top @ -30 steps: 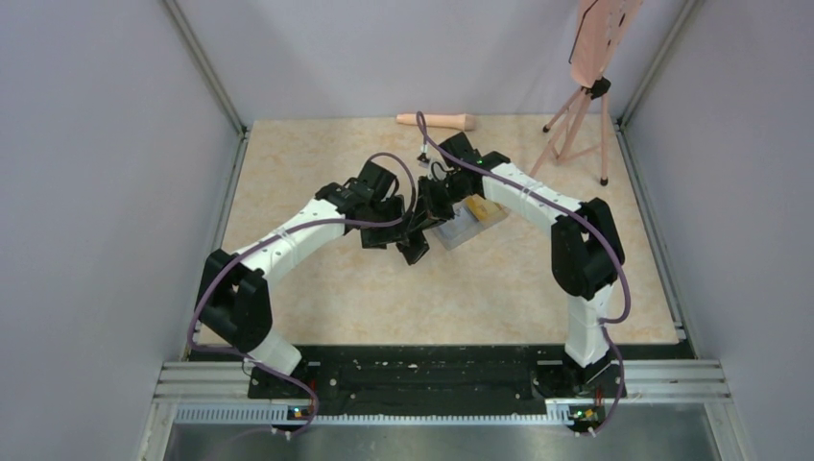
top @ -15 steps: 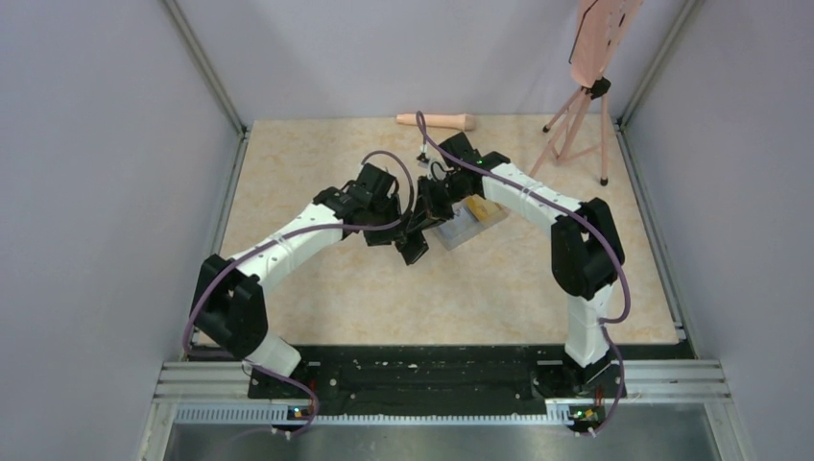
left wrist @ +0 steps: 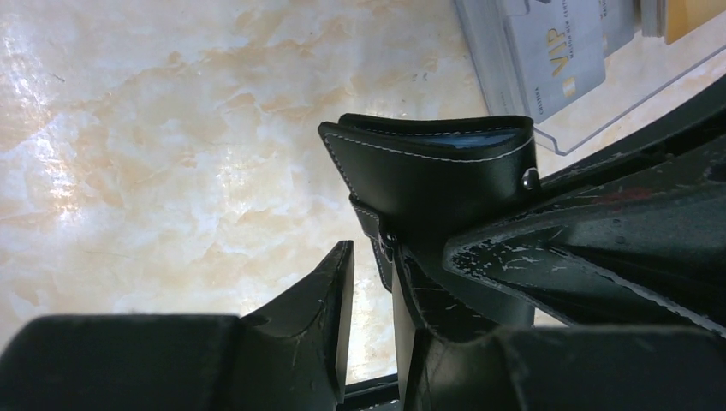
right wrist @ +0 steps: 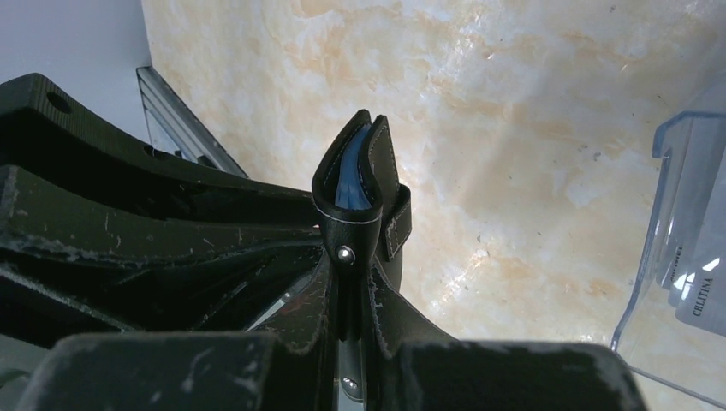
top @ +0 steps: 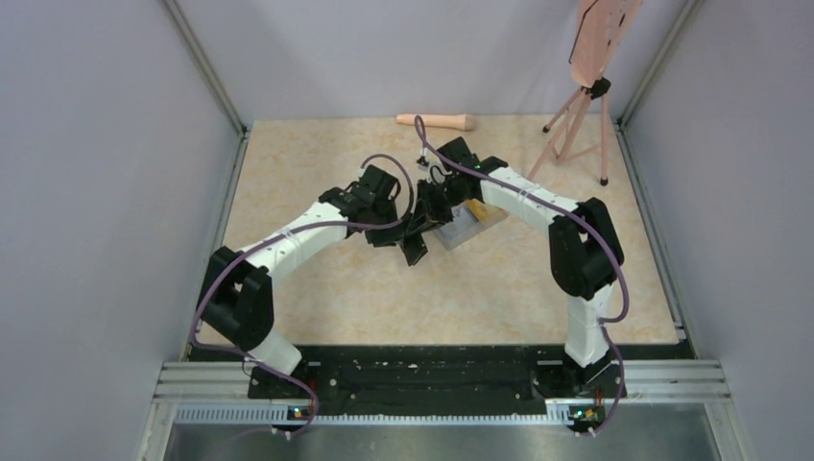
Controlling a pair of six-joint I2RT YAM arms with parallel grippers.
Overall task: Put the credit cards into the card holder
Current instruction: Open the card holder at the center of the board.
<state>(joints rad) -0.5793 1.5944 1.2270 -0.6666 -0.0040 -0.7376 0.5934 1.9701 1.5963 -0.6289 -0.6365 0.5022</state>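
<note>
The black card holder (right wrist: pixel 355 193) stands on edge above the table, blue-grey pockets showing at its top, with my right gripper (right wrist: pixel 353 276) shut on its lower part. In the left wrist view the card holder (left wrist: pixel 428 175) sits just beyond my left gripper (left wrist: pixel 372 257). Its jaws stand a narrow gap apart with the holder's lower edge and floor showing between them, and the holder's clasp tab (left wrist: pixel 370 224) hangs at their tips. Both grippers meet at mid-table (top: pixel 418 230). The credit cards lie in a clear box (top: pixel 463 227): a grey-white card (left wrist: pixel 556 60) and a yellow-orange card (top: pixel 482 211).
A peach cylinder (top: pixel 437 121) lies by the back wall. A tripod (top: pixel 576 125) carrying a peach board stands at the back right. Grey walls close in both sides. The right arm's fingers cross the right side of the left wrist view.
My left gripper's jaws have narrowed markedly, and the left arm has edged toward the card holder. The right gripper keeps its hold without moving.
</note>
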